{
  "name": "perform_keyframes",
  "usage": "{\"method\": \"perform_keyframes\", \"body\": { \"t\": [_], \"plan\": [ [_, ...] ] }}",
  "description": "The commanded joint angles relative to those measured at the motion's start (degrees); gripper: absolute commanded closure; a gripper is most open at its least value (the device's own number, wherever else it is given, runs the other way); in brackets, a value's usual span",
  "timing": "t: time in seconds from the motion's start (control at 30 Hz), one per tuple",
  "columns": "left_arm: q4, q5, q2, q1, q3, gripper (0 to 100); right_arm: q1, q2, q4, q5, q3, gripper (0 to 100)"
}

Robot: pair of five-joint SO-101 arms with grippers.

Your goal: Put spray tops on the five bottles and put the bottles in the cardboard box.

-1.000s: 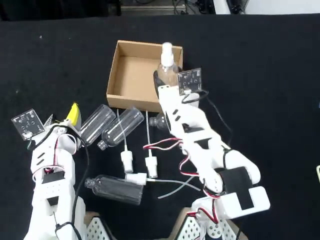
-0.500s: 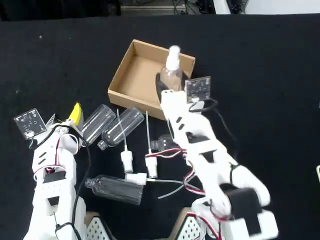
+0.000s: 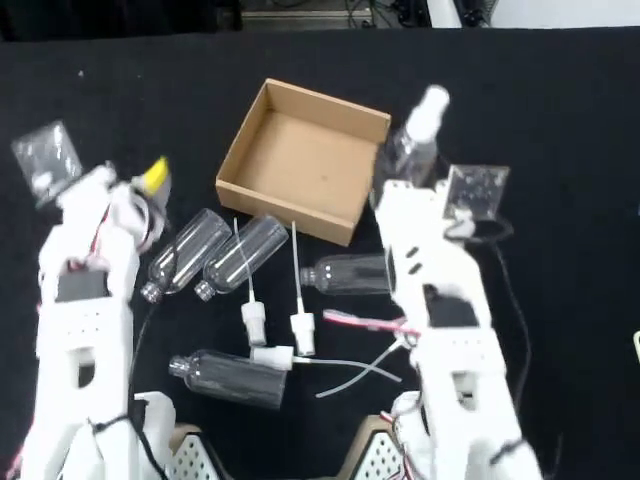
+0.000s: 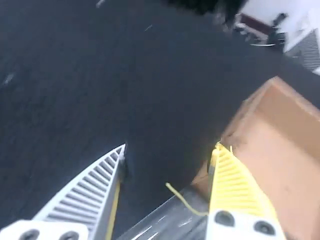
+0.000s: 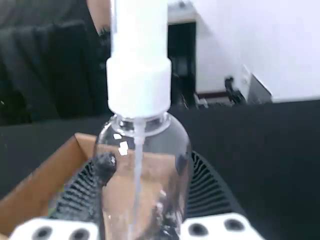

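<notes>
The open cardboard box (image 3: 305, 160) sits at the table's middle back with nothing inside. My right gripper (image 3: 402, 172) is shut on a clear bottle with a white spray top (image 3: 418, 135), held tilted just past the box's right wall. In the right wrist view this bottle (image 5: 142, 145) stands between the fingers of the right gripper (image 5: 145, 167), with the box (image 5: 45, 190) behind it. My left gripper (image 3: 150, 185) hangs open left of the box, above two capless bottles (image 3: 215, 250). Its fingers (image 4: 227, 185) hold nothing. Loose spray tops (image 3: 278, 330) lie below.
Another capless bottle (image 3: 350, 272) lies beside the right arm, and a fourth (image 3: 228, 378) lies near the front. Thin dip tubes (image 3: 350, 375) trail across the black cloth. The box's corner (image 4: 280, 140) shows past the left gripper's yellow finger.
The right arm swung right, carrying the capped bottle from over the box to beside its right wall. The box turned slightly. The left arm lifted and moved toward the back.
</notes>
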Motion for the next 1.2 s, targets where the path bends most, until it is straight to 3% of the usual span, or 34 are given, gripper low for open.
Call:
{"method": "perform_keyframes", "body": {
  "t": [0.0, 0.2, 0.3, 0.5, 0.8, 1.03, 1.17],
  "plan": [
    [2.02, -5.01, 12.48, 6.02, -17.54, 75, 1.93, -15.08, 9.85, 0.0, 3.21, 98.8],
    [2.55, -7.91, 31.03, 9.89, -30.02, 75, 2.81, -33.27, 22.59, 0.09, 11.03, 98.7],
    [2.55, -8.0, 35.6, 11.03, -33.71, 75, 3.78, -41.1, 26.29, 0.09, 16.13, 98.7],
    [2.55, -15.56, 40.88, 14.73, -36.7, 75, 3.43, -53.93, 35.34, 0.09, 19.38, 98.7],
    [0.62, -18.73, 47.91, 14.46, -36.88, 75, 3.34, -54.37, 37.1, 0.09, 19.12, 98.7],
    [4.31, -18.29, 52.66, 14.02, -39.6, 76, 3.34, -54.37, 37.1, 0.09, 19.21, 98.7],
    [7.21, -18.2, 52.92, 14.2, -39.25, 85, 3.34, -54.37, 37.1, 0.09, 19.21, 98.7]
  ]
}}
